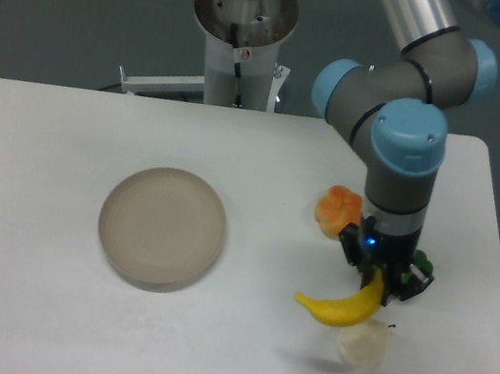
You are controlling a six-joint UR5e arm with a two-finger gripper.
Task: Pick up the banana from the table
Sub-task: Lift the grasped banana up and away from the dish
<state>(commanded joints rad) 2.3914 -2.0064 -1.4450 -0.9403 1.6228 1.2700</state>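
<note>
The bright yellow banana (342, 307) is at the right front of the white table (35, 304). Its right end points up between my fingers. My gripper (380, 276) points down at a slight tilt and is shut on that upper end. The banana's left tip hangs in the air, clear of the tabletop. The wrist hides the top of the banana's gripped end.
An orange lumpy fruit (336, 209) lies just behind and left of the gripper. A pale cream round fruit (363, 346) lies right under the banana's front side. A round beige-grey plate (163, 226) sits left of centre. The table's right edge is close.
</note>
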